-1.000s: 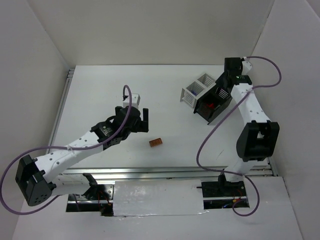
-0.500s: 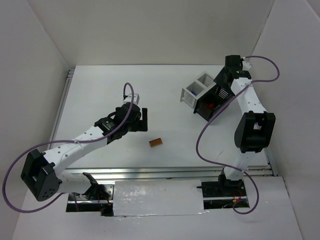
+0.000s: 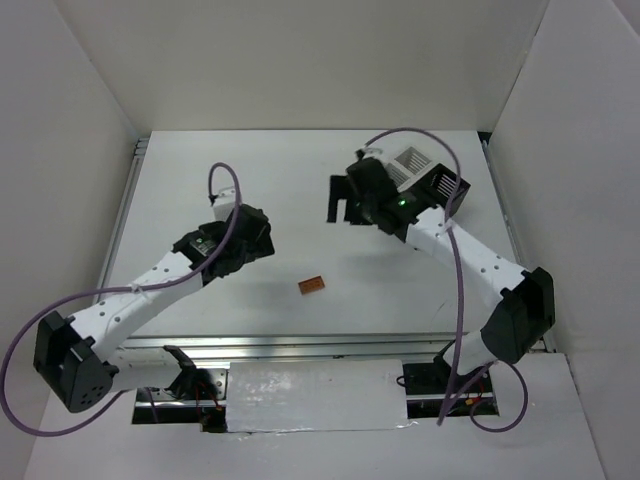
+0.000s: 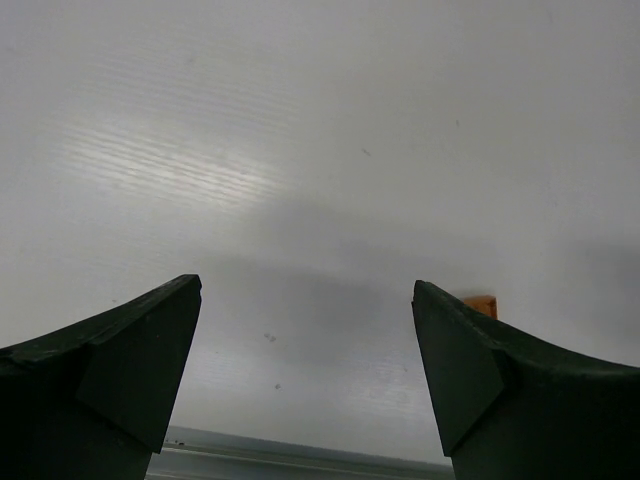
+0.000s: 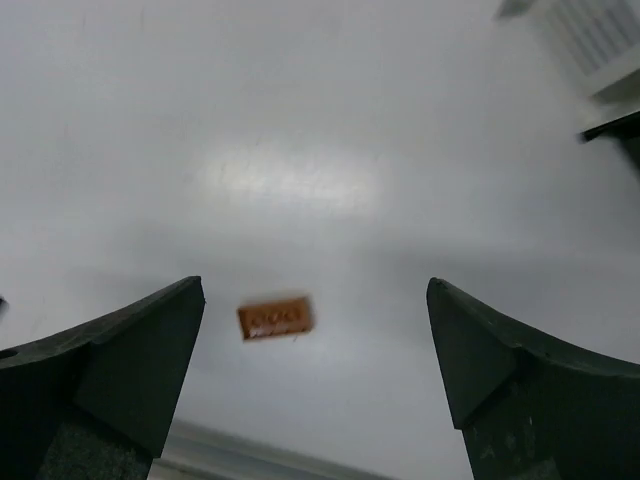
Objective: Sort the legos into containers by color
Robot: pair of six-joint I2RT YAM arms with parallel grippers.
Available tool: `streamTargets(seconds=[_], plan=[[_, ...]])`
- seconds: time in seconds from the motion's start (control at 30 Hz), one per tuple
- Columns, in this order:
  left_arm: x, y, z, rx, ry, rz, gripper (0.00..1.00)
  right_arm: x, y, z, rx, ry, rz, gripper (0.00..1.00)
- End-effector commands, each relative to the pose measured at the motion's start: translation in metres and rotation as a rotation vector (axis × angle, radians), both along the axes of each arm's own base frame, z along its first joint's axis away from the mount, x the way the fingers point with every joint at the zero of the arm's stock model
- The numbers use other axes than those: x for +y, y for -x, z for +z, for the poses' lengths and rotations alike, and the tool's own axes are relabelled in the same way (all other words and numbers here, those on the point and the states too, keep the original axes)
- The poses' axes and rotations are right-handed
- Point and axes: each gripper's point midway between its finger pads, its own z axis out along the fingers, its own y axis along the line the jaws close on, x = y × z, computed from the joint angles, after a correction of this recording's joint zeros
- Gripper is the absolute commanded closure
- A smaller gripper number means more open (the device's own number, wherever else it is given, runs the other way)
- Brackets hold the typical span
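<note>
**Item: lego (image 3: 313, 285), orange-brown, single.** It lay flat on the bare white table (image 3: 200, 180), in front of and between the two arms, well apart from the containers. The right wrist view showed it as a small oblong with blurred studs on top. The left wrist view caught only its corner past one finger.

**Handling (judged).** Light, stiff, hard moulded plastic with smooth, probably slippery sides. Not fragile, but apt to skate or tip if nudged off-centre. Best taken across its two long flanks, fingers coming straight down and low on the body.

**Right gripper (image 5: 315, 285).** Jaws stood wide apart and held nothing. It hung above the table, with the brick below and slightly left of the gap.

**Left gripper (image 4: 305, 290).** Jaws likewise wide apart and held nothing. It was well above the table, with the brick just beyond its right finger.

**Containers.** A white slatted box (image 3: 410, 160) and a black box (image 3: 447, 185) stood together at the far right.

**Changes against the earlier frame.** The right arm had swung away from the boxes to mid-table, and its jaws had gone from partly open to fully spread. The left arm had drawn back a little to the left. The brick had not moved.
</note>
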Motion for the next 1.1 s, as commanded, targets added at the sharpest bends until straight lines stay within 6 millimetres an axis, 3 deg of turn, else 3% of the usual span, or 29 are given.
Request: streamTargets(seconds=[0.0,0.1,0.23,0.4,0.47,0.63,0.83,1.07], plan=[[0.057,0.01,0.057,-0.118,0.012,0.266,0.0,0.049,0.045,-0.037,0.041,0.076,0.079,0.0],[0.063,0.017,0.073,-0.154,0.018,0.216,0.0,0.087,0.078,-0.062,0.081,0.125,0.148,0.0],[0.066,0.031,0.097,-0.227,0.038,0.093,0.0,0.116,0.104,-0.096,0.097,0.273,0.329,0.0],[0.077,0.042,0.09,-0.216,-0.011,0.061,0.0,0.108,0.101,-0.097,0.121,0.243,0.157,0.0],[0.074,0.045,0.082,-0.192,-0.019,0.027,0.0,0.125,0.11,-0.103,0.129,0.198,0.243,0.0],[0.057,0.053,0.069,-0.116,-0.046,-0.143,0.0,0.13,0.112,-0.139,0.184,0.317,0.405,0.0],[0.065,0.059,0.063,-0.101,-0.094,-0.161,0.01,0.133,0.108,-0.167,0.244,0.342,0.404,0.0],[0.058,0.06,0.062,-0.123,-0.07,-0.206,0.0,0.13,0.104,-0.193,0.287,0.343,0.402,0.0]])
